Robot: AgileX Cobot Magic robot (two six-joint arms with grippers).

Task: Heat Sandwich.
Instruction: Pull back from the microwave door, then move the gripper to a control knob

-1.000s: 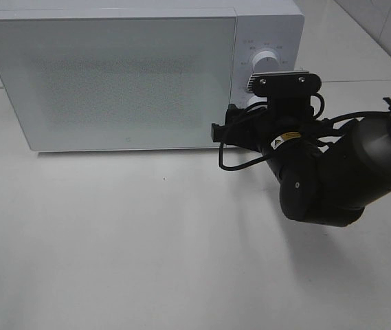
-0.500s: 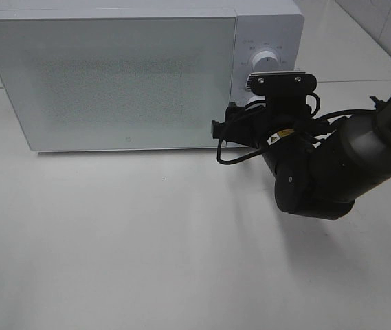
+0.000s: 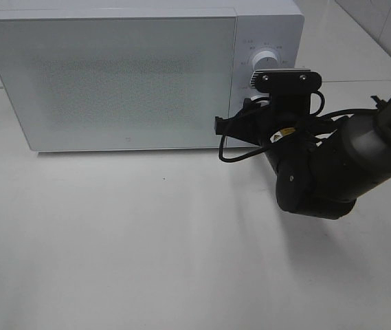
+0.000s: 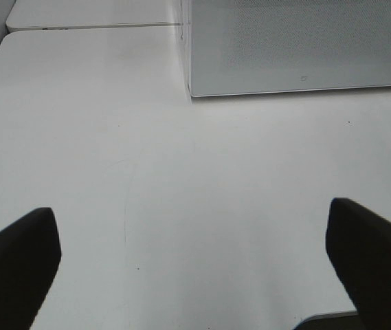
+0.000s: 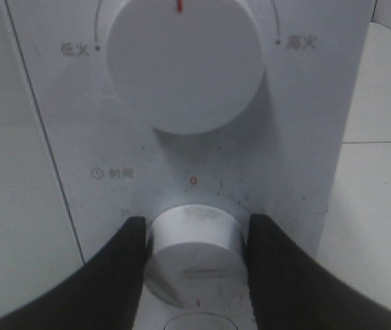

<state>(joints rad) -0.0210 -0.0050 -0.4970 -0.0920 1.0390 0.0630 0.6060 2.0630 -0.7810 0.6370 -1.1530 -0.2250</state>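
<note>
**Sandwich.** The sandwich shows in no view. It may lie behind the microwave's shut door [image 3: 113, 79], but the frosted panel is too opaque to tell.

**Microwave.** The white microwave [image 3: 133, 14] stands on the counter [image 3: 113, 247] with its door fully closed. The control panel [image 5: 305, 124] is on the right of the microwave front. It carries an upper knob [image 5: 185, 65] with a red index mark at its top, and a lower knob [image 5: 194, 251] beneath a red "0".

**Right gripper.** The right gripper [image 5: 194, 275] is at the microwave's control panel. Its jaws are clamped on the lower knob, with one black finger [image 5: 123, 275] pressed against each side. In the exterior view the wrist camera mount [image 3: 284, 79] hides this knob, and a black cable [image 3: 233, 155] loops below the mount.

**Left gripper.** The left gripper [image 4: 195, 268] hangs over bare counter in front of the microwave's front corner [image 4: 188, 89], well apart from it. Its jaws stand wide apart and hold nothing.

**Surface.** The counter is matte white.
- A small dark speck [image 3: 164, 179] lies in front of the microwave.
- A faint curved scratch [image 4: 130, 199] shows in the left wrist view.
- A seam [image 4: 92, 26] separates the counter from a second white slab beside the microwave.

**Room.** Behind and to the right of the microwave stands a pale wall [image 3: 387, 27] with thin joint lines.
</note>
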